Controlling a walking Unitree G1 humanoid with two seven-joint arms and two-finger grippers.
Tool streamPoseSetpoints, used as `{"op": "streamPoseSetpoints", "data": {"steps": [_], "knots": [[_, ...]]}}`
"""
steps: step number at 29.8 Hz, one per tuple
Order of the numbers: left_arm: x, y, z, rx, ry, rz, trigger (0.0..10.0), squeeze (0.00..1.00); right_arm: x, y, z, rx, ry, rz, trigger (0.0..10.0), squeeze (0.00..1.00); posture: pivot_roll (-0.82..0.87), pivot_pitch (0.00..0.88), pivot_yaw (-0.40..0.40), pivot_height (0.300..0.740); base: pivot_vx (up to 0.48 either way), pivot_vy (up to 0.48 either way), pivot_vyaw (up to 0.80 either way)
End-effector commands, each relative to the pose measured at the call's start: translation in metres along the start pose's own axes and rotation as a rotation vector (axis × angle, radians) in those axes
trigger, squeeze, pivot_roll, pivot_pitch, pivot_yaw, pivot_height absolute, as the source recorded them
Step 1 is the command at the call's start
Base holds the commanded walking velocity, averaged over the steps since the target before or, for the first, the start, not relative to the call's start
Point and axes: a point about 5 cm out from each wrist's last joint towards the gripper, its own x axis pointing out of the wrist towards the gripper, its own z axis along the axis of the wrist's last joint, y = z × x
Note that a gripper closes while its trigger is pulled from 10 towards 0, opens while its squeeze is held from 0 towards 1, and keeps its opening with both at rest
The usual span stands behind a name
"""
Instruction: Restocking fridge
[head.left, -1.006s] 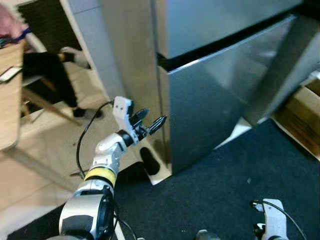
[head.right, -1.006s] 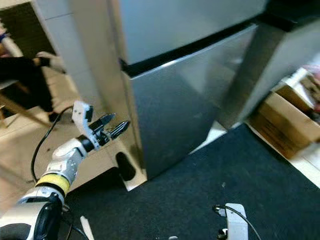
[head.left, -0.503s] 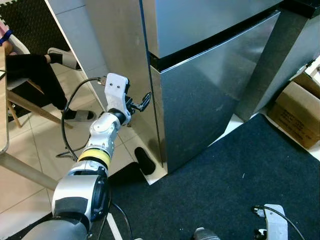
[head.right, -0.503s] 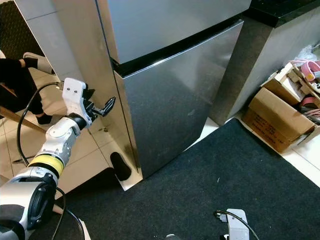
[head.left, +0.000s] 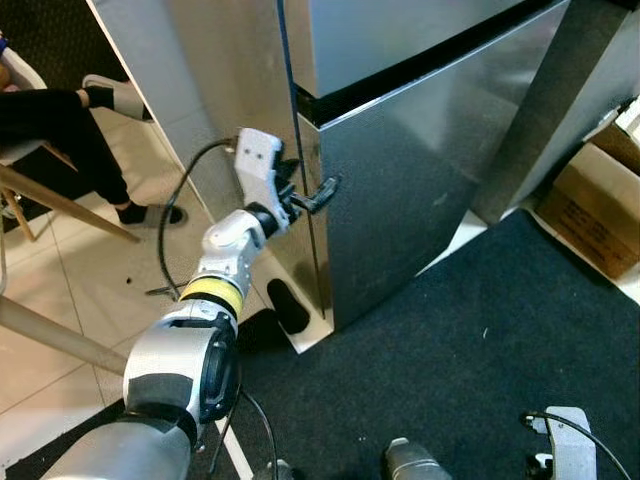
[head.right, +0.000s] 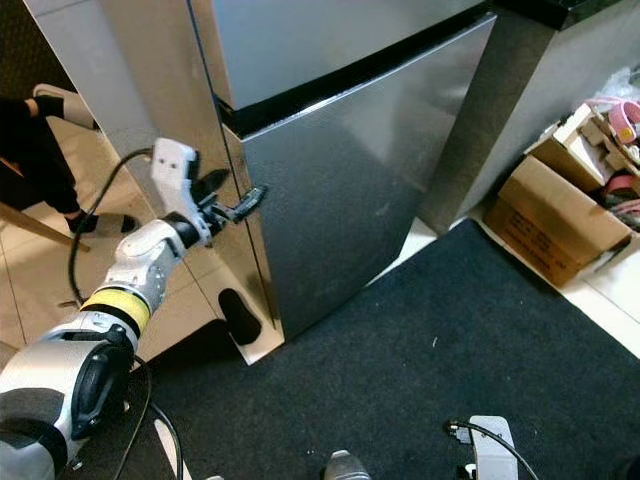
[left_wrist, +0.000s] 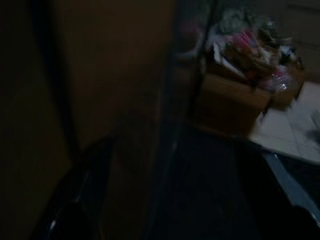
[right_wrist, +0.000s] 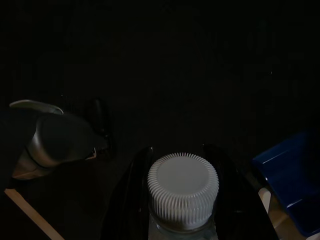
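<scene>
Head stereo pair: high, angled forward-down at the fridge (head.left: 430, 170) lower door and dark mat (head.right: 420, 380); both share these and the cardboard box (head.right: 560, 225). Left wrist view: close along fridge's edge, toward box. Right wrist view: close above a bottle cap (right_wrist: 183, 190), dark.

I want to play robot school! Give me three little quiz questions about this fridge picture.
1. True or false: the fridge's lower door is wide open.
2. Which gripper reaches to the fridge's left edge?
3. The right gripper holds a bottle with a ___ ribbed cap.

Key:
1. False, it looks shut.
2. The left gripper.
3. White.
</scene>
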Motion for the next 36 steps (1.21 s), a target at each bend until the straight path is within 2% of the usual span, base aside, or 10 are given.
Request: {"op": "streamPoseSetpoints", "data": {"steps": [1,10,15,19,20,22,23,26,32,36], "knots": [[0.002,0.002,0.008,0.044,0.014,-0.04,10.0,0.0,-0.002,-0.005,-0.002,0.014,-0.005,-0.012,10.0,0.0,-0.21,0.24,0.047,0.74,0.0,0.0,0.0],[0.004,0.021,0.037,0.169,-0.001,0.089,10.0,0.0,-0.002,-0.005,-0.001,0.024,-0.017,-0.012,10.0,0.0,-0.21,0.232,0.055,0.74,0.0,0.0,0.0],[0.008,0.021,0.045,0.145,-0.047,0.114,10.0,0.0,-0.002,-0.005,0.0,0.026,-0.02,-0.012,10.0,0.0,-0.21,0.232,0.056,0.74,0.0,0.0,0.0],[0.016,0.002,0.037,0.053,-0.075,-0.048,10.0,0.0,0.0,-0.005,0.007,0.032,-0.043,-0.015,10.0,0.0,-0.21,0.222,0.055,0.74,0.0,0.0,0.0],[0.022,-0.01,0.038,-0.073,-0.133,-0.161,10.0,0.0,0.0,-0.006,0.011,0.035,-0.052,-0.018,10.0,0.0,-0.21,0.221,0.055,0.74,0.0,0.0,0.0],[0.026,-0.017,0.042,-0.157,-0.184,-0.219,10.0,0.0,0.0,-0.007,0.012,0.036,-0.056,-0.021,10.0,0.0,-0.21,0.222,0.054,0.74,0.0,0.0,0.0],[0.033,-0.035,0.046,-0.185,-0.222,-0.376,10.0,0.0,0.001,-0.007,0.014,0.036,-0.059,-0.021,10.0,0.0,-0.21,0.221,0.05,0.74,0.0,0.0,0.0],[0.039,-0.075,0.053,-0.23,-0.288,-0.735,10.0,0.0,0.002,-0.005,0.019,0.035,-0.07,-0.017,10.0,0.0,-0.2,0.214,0.049,0.74,0.0,0.0,0.0],[0.031,-0.107,0.047,-0.196,-0.264,-1.0,10.0,0.0,0.004,0.001,0.026,0.045,-0.09,-0.006,10.0,0.0,-0.19,0.19,0.055,0.74,0.0,0.0,0.0],[0.025,-0.118,0.042,-0.21,-0.245,-1.082,10.0,0.0,0.005,0.003,0.029,0.049,-0.095,-0.004,10.0,0.0,-0.19,0.181,0.059,0.74,0.0,0.0,0.0]]}}
